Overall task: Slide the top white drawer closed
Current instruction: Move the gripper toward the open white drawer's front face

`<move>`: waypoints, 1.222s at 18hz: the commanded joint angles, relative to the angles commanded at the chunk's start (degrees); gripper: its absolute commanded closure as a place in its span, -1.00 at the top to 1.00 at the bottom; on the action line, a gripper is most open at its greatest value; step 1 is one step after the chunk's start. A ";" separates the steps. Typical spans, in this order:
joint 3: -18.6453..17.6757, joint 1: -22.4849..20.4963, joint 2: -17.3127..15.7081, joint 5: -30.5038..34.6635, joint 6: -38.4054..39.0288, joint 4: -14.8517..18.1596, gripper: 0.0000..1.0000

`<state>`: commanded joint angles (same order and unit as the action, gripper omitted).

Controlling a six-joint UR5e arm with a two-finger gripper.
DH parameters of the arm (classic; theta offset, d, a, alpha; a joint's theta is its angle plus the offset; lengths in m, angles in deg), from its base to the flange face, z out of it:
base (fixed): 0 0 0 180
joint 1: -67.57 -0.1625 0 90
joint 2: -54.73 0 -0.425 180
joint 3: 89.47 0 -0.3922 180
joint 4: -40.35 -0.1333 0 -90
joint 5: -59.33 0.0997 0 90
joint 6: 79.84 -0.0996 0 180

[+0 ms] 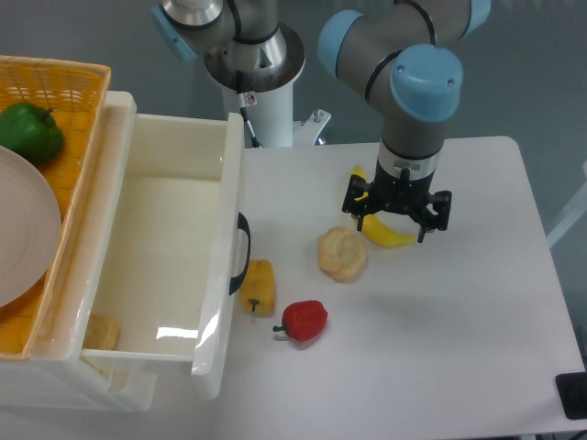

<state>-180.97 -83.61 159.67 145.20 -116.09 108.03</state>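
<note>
the top white drawer (160, 266) is standing pulled well out from the cabinet at the left of the white table (477, 348), its deep tray lying open to the camera and its front panel carrying a black curved handle (243, 252) that is facing the table's middle. the gripper (396, 215) is hanging well apart from that handle, over the right half of the table, with its two black fingers spread wide and nothing between them. it is hovering above a yellow banana (381, 229), though from this angle it is hard to say whether the fingertips are touching it. a pale bread roll (341, 254) is lying just left of the banana. a yellow pepper (259, 286) is sitting just beside the drawer front, below the handle, and a red pepper (304, 321) is resting near it to the right. on top of the cabinet, a wicker basket (69, 119) is holding a green pepper (30, 133) and a white plate (23, 238). a small tan object (101, 332), possibly bread, is showing inside the drawer's near left corner.
</note>
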 joint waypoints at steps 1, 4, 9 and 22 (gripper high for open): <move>0.00 0.09 0.09 0.00 0.99 -0.35 1.00; -0.09 0.44 0.88 0.09 1.26 -0.62 1.00; 0.00 0.70 1.41 0.09 4.06 -0.70 1.00; 0.62 2.20 3.43 -0.09 11.11 -4.21 1.00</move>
<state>-180.35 -81.41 163.10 145.12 -104.98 103.81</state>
